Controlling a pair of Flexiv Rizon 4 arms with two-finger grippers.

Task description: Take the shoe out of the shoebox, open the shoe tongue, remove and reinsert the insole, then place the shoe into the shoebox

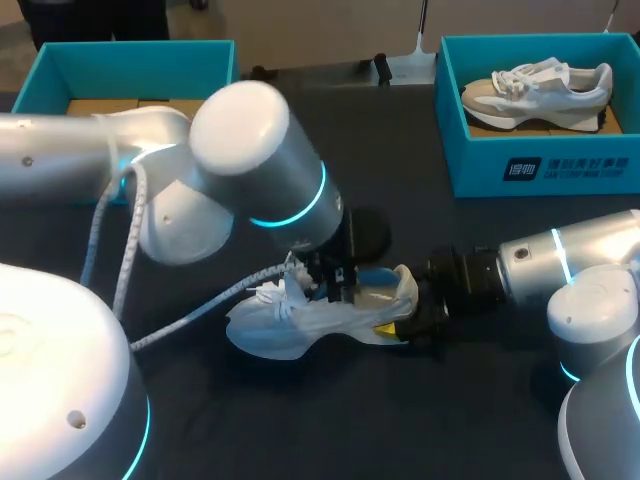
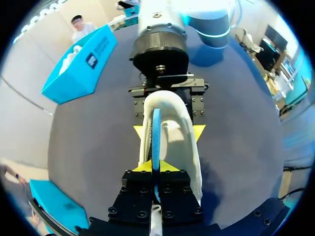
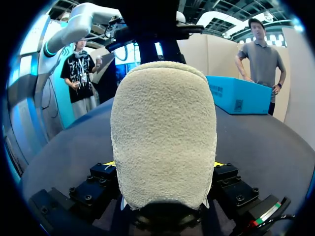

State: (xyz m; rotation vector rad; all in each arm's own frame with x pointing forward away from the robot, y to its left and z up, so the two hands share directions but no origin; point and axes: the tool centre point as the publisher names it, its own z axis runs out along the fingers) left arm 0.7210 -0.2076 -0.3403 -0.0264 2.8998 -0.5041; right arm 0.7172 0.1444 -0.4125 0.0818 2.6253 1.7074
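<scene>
Here the white lace-up sneaker (image 1: pixel 300 325) sits low at the middle of the dark counter (image 1: pixel 300 430), out of any box. Its toe points toward my left arm's side and its fuzzy beige heel toward the right. I cannot tell whether the sole rests flat.

The thin blue foam insole (image 2: pixel 156 137) stands on edge in the sneaker's mouth. The left claw (image 2: pixel 156 167) appears clenched on it, with a yellow tip against each face. That grip suits either drawing the insole out or feeding it back along the shoe, and which of the two is in hand cannot be judged.

The right claw (image 3: pixel 162 164) grasps the heel from both sides, likely to brace the sneaker so it does not drag along with the insole. Loose laces spill near the front, and the left arm hides most of the tongue.

Well apart, at the counter's far right, an open teal cardboard shoebox (image 1: pixel 540 170) holds a second sneaker (image 1: pixel 535 90), pale grey and white. Another teal box (image 1: pixel 130 55) stands at the far left behind the left arm, and is probably where this sneaker goes at the end.
</scene>
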